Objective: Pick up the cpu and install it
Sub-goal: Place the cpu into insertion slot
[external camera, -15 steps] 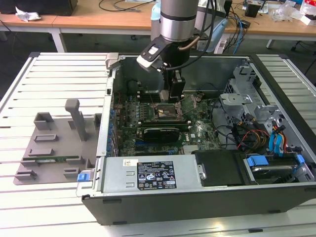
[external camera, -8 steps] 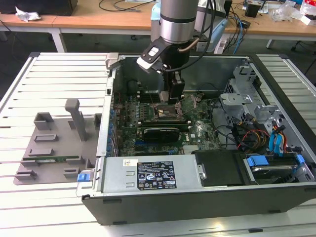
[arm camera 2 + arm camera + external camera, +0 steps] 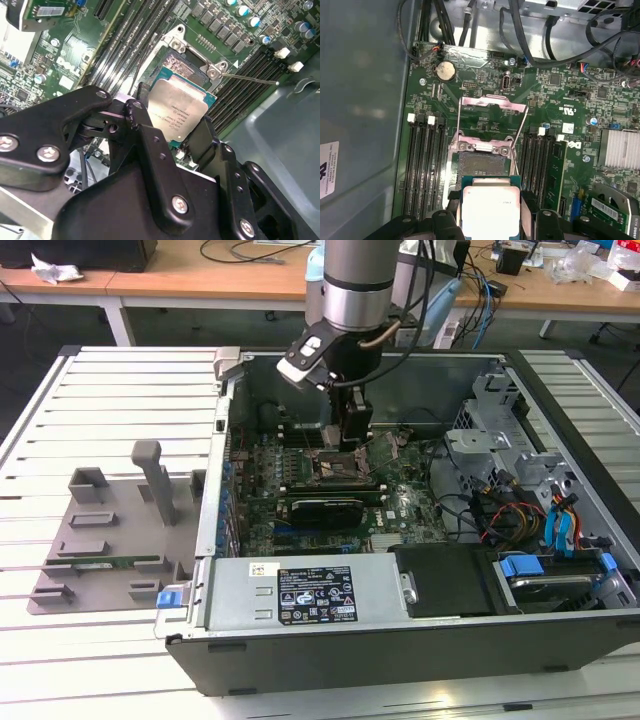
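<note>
The cpu [image 3: 181,111] [image 3: 491,207] is a flat square chip with a shiny silver top and a thin green edge. My gripper [image 3: 172,131] [image 3: 491,220] is shut on it, one black finger on each side. The chip hangs just above the open black socket [image 3: 187,67] [image 3: 482,165] on the green motherboard, partly over its near edge. The socket's metal frame [image 3: 492,107] is flipped up and back. In the exterior view my gripper [image 3: 352,440] reaches down into the open computer case [image 3: 400,630], over the socket [image 3: 345,468].
Black memory slots [image 3: 426,165] [image 3: 540,165] flank the socket on both sides. A thin metal lever [image 3: 250,79] sticks out beside the socket. Cables [image 3: 500,515] and drive cages [image 3: 510,435] fill the case's right. A grey fixture tray [image 3: 110,540] lies on the slatted table at the exterior view's left.
</note>
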You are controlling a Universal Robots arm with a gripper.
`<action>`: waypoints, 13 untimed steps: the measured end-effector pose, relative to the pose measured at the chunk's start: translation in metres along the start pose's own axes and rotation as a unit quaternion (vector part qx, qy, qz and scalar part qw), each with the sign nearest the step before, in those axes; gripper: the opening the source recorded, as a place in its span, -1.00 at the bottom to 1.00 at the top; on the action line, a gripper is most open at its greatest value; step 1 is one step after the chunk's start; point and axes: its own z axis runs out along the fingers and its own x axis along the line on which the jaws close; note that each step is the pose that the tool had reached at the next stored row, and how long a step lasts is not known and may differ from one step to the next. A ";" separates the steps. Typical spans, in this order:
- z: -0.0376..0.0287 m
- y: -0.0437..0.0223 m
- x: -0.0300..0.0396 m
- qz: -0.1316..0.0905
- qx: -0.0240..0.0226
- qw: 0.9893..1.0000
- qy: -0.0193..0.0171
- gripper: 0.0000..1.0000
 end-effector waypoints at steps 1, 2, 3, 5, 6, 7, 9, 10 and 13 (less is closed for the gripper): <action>0.0006 0.0001 0.0005 0.000 0.000 1.000 0.000 0.10; 0.0013 0.0001 0.0010 0.000 0.000 1.000 0.000 0.10; 0.0023 0.0002 0.0016 0.000 0.000 1.000 0.000 0.10; 0.0040 0.0002 0.0021 0.000 0.000 1.000 0.000 0.10; 0.0049 0.0002 0.0022 0.000 0.000 1.000 0.000 0.10; 0.0065 0.0002 0.0024 0.000 0.000 1.000 0.000 0.10; 0.0087 0.0002 0.0026 0.000 0.000 1.000 0.000 0.10; 0.0107 0.0002 0.0028 0.000 0.000 1.000 0.000 0.10; 0.0136 0.0002 0.0030 0.000 0.000 1.000 0.000 0.10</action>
